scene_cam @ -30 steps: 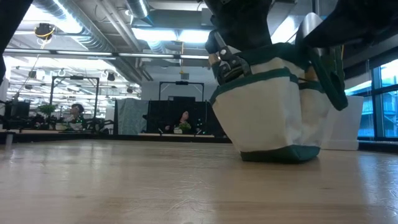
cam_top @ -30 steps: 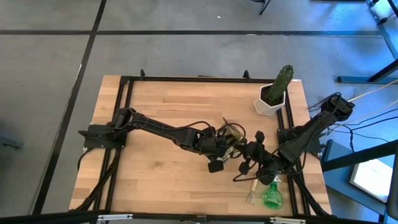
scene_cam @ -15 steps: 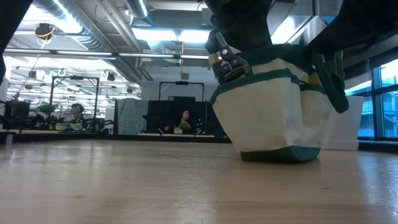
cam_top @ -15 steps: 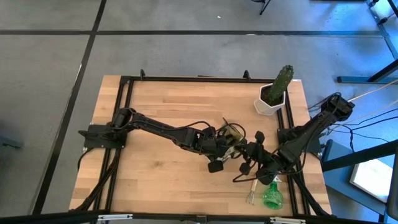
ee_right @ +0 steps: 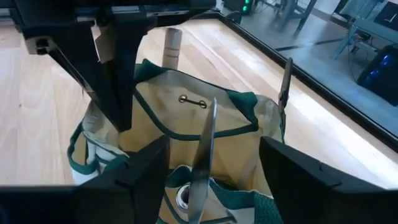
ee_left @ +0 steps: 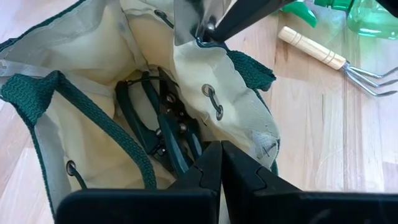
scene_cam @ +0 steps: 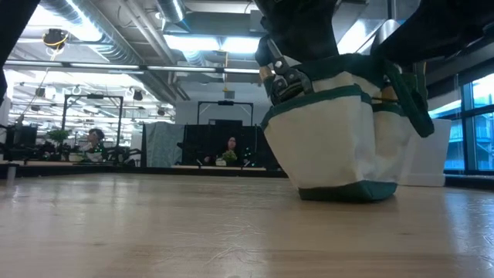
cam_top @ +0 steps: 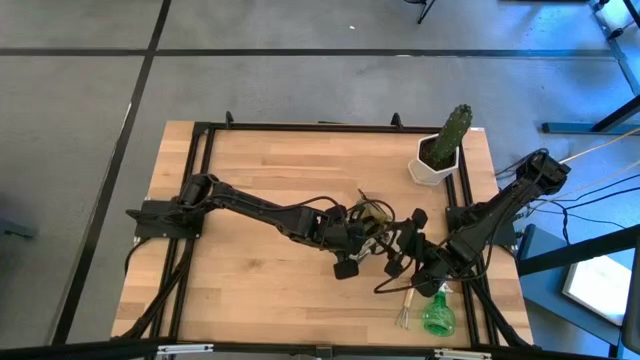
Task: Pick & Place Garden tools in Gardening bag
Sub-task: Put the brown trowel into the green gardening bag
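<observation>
The gardening bag (cam_top: 370, 215), beige with green trim, stands upright at mid-table. Black pruners (ee_left: 168, 124) lie inside it. A grey metal blade (ee_right: 204, 143), seen edge-on, stands up from a pocket on the bag's outside, and a wooden handle (ee_right: 172, 43) sticks up at the far rim. My right gripper (ee_right: 214, 168) hovers open over the bag's mouth, one finger on each side of the blade and clear of it. My left gripper (ee_left: 221, 165) is shut at the bag's rim. A hand fork (cam_top: 405, 305) and a green spray bottle (cam_top: 437, 315) lie near the front edge. My left gripper is shut on the bag's upper rim (ee_right: 93, 121), its fingers (ee_right: 115, 93) slanting down onto it from the table's left. In its own wrist view the fingers cover the place of contact, so how many layers it has cannot be told. The bag rests on its base.
A cactus in a white pot (cam_top: 445, 145) stands at the far right corner. Black frame rails (cam_top: 200, 200) run along the table's edges. Bare wood lies to the left and in front of the bag (scene_cam: 193, 224).
My right gripper has opened over the bag's mouth and stayed where it was. The bag stands where it stood, with my left gripper still at its rim.
</observation>
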Motion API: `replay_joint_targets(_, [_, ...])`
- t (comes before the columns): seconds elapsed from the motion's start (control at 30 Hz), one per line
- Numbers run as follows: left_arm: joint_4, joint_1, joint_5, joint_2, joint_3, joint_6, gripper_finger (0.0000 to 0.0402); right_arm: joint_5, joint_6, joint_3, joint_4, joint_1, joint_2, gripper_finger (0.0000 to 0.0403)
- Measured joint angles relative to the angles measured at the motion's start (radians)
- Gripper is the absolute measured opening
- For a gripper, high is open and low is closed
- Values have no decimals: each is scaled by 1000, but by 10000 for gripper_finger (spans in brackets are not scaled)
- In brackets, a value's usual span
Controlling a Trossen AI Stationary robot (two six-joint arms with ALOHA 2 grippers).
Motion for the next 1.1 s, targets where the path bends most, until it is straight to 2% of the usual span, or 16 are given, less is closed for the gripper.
replay_joint_targets(0.1, [0,0,3,0,0,0,3,-4,-1,0,-3,0,0,244])
replay_joint_targets(0.23, [0,0,7,0,0,0,1,-5,-1,0,-4,0,-5,212])
replay_joint_targets(0.4, [0,-1,7,0,0,0,3,-9,-22,0,-4,0,-40,145])
replay_joint_targets(0.67, [0,-3,27,0,0,2,3,-59,-95,0,-7,0,-68,13])
replay_joint_targets(0.93, [0,-3,26,0,0,-1,3,-79,-204,0,-25,-1,-68,4])
replay_joint_targets(1.1, [0,-3,26,0,0,-4,1,-45,-178,0,-22,2,-67,2])
